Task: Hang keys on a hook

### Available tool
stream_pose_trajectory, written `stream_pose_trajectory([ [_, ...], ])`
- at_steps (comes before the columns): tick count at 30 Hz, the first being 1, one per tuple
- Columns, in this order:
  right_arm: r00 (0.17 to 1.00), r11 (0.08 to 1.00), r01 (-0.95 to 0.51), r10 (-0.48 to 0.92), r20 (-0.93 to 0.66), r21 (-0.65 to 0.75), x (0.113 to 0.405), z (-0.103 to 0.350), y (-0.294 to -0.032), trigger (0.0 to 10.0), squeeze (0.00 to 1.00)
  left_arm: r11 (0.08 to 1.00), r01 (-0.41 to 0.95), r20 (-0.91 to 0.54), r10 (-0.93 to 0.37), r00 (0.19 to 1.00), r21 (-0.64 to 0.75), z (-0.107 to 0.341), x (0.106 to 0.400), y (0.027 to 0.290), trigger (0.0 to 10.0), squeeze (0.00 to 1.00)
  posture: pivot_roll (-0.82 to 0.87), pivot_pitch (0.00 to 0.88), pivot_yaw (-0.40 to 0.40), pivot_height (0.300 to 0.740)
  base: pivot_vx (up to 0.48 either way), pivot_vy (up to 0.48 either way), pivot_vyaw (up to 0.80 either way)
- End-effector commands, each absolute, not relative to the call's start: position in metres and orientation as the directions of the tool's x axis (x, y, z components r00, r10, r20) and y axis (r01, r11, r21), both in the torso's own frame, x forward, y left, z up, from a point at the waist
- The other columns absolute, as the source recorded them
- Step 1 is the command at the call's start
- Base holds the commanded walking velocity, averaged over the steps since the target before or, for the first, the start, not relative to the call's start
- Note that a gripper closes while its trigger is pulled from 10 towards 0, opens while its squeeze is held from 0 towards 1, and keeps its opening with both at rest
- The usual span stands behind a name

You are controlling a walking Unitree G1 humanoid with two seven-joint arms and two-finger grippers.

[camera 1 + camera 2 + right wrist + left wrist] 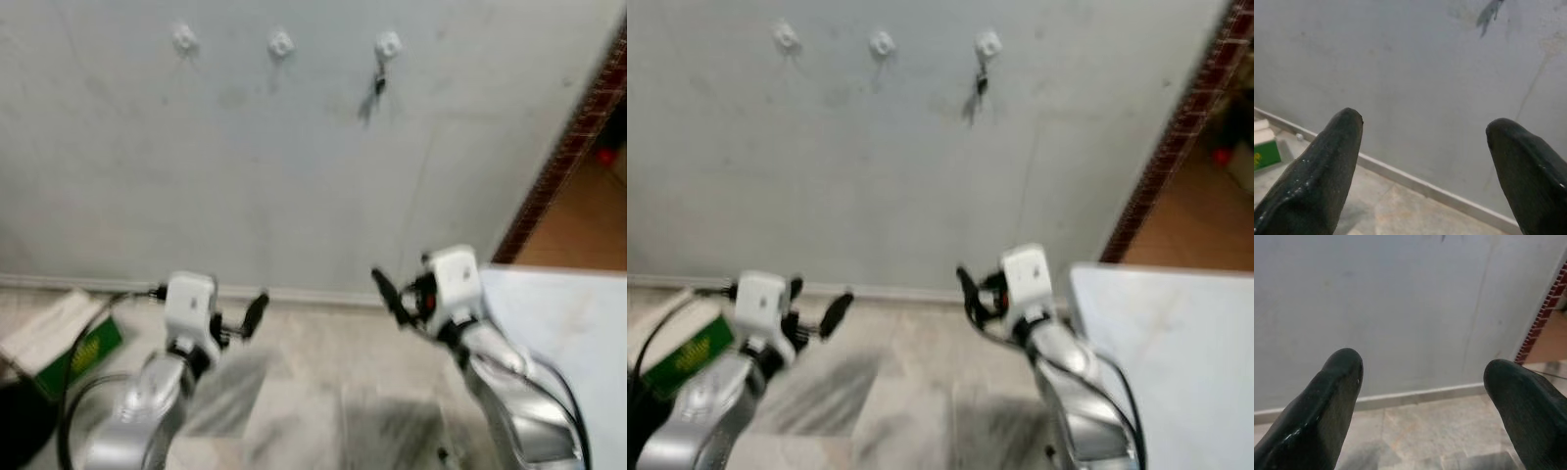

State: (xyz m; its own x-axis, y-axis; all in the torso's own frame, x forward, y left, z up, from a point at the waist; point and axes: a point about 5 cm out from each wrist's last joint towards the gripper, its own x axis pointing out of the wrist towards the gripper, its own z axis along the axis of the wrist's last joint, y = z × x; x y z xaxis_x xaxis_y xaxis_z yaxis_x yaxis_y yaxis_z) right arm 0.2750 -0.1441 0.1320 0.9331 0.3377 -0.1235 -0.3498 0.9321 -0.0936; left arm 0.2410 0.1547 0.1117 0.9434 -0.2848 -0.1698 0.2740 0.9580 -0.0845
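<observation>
Both tools (230, 318) (392, 294) agape; keys (379, 82) seemingly vertical on hook (388, 44)

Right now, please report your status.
Left gripper and right gripper open, empty. Keys hanging on rightmost hook. Nothing in the way.

A pale grey wall (294, 166) faces the camera, faintly stained and cracked, with a light skirting strip (313, 292) along its foot. Below it lies a marbled, grey-veined tile floor (313, 392) — a green-and-white box (61, 338) rests near the wall on the left. On the right, a brick-red door frame (563, 157) opens onto an orange-brown floor (583, 220), and a white tabletop (1171, 343) fills the lower right corner.
</observation>
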Motion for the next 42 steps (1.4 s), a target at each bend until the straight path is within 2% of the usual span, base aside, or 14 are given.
stream_pose_trajectory([
  [1,0.933,0.931,-0.351,0.339,-0.121,-0.102,0.275,0.134,-0.144,10.0,0.0,0.953,0.292,-0.166,-0.301,0.939,-0.078,0.114,0.242,0.153,10.0,0.0,0.03,0.0,0.022,0.74,0.0,0.48,0.0],
  [20,0.937,0.933,-0.342,0.33,-0.116,-0.109,0.275,0.135,-0.145,10.0,0.0,0.949,0.306,-0.179,-0.315,0.932,-0.079,0.114,0.246,0.15,10.0,0.0,0.02,0.0,0.034,0.74,0.0,0.48,0.0],
  [24,0.953,0.947,-0.293,0.279,-0.117,-0.128,0.277,0.138,-0.151,10.0,0.0,0.941,0.329,-0.169,-0.339,0.926,-0.082,0.115,0.251,0.145,10.0,0.0,0.0,0.0,0.046,0.74,0.0,0.428,0.0],
  [37,0.966,0.962,-0.233,0.211,-0.15,-0.143,0.274,0.133,-0.153,10.0,0.0,0.901,0.411,-0.133,-0.428,0.894,-0.139,0.121,0.273,0.123,10.0,0.0,-0.03,0.0,0.03,0.74,0.0,0.0,0.0],
  [42,0.972,0.971,-0.198,0.176,-0.155,-0.137,0.276,0.129,-0.154,10.0,0.0,0.916,0.369,-0.129,-0.389,0.912,-0.157,0.117,0.272,0.128,10.0,0.0,-0.04,0.0,0.067,0.74,0.0,0.0,0.0],
])
